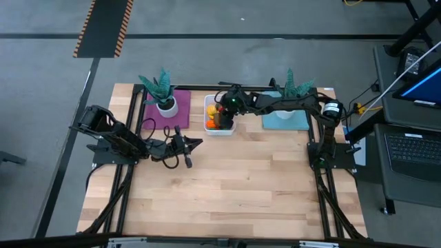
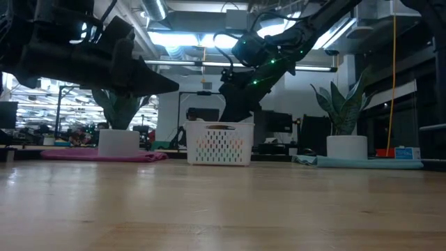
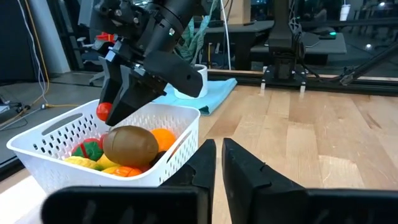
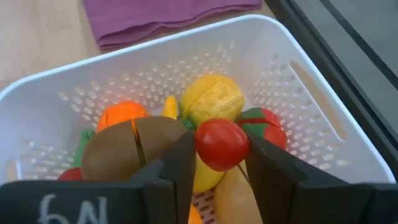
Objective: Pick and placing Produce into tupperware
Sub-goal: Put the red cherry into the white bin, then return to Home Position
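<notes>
The tupperware [image 1: 207, 114] is a white tub with perforated walls [image 4: 292, 81], standing at the far middle of the table. It holds produce: a yellow lemon [image 4: 211, 99], an orange [image 4: 121, 115], a brown kiwi [image 3: 129, 146] and a strawberry [image 4: 264, 124]. My right gripper [image 4: 221, 149] reaches over the tub from the right, shut on a small red cherry [image 4: 222, 144]. My left gripper [image 1: 198, 143] waits shut above the table, on the near left of the tub, its fingers [image 3: 205, 165] pointing level toward the tub. My right gripper pinches the red cherry's two sides [image 4: 202, 146] between its two fingers, near their free ends. The fingers slant down into the tub from the table's right side. The cherry [image 3: 104, 111] hangs inside the tub's rim, just over the piled produce.
A teal spiky plant in a white pot [image 1: 164, 96] stands on a purple mat [image 1: 180, 116] left of the tub. A second plant [image 1: 293, 86] stands on a teal mat [image 1: 279, 122] to its right. Bare wooden table [image 1: 234, 186] stretches toward the near edge.
</notes>
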Robot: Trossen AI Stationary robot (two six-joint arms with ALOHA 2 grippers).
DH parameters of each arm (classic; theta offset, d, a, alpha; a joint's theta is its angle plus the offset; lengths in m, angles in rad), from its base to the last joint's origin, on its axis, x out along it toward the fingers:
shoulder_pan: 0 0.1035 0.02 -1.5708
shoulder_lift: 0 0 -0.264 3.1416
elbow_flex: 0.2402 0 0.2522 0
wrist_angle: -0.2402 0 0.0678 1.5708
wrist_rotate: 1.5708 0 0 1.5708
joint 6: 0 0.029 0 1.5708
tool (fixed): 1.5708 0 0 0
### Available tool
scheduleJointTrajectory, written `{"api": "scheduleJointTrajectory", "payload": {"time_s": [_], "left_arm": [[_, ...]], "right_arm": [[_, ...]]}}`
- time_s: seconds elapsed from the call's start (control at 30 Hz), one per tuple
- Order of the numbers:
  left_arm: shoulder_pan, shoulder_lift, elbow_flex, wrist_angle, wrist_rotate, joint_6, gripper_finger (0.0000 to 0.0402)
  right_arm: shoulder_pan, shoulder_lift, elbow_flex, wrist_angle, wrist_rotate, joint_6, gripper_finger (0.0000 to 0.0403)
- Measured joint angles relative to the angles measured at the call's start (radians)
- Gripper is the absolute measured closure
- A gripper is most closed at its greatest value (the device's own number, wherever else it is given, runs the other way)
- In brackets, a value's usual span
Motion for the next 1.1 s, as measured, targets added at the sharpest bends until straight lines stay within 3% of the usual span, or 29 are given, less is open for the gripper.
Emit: {"api": "scheduleJointTrajectory", "payload": {"time_s": [0.7, 1.1], "left_arm": [[-0.01, 0.0, 0.0, 0.001, 0.0, 0.0, 0.0332], [-0.01, 0.0, 0.0, 0.002, 0.0, 0.01, 0.0315]], "right_arm": [[0.0, -0.005, 0.0, 0.015, 0.0, 0.052, 0.0262], [0.0, -0.014, 0.0, -0.007, -0.001, 0.031, 0.0159]]}}
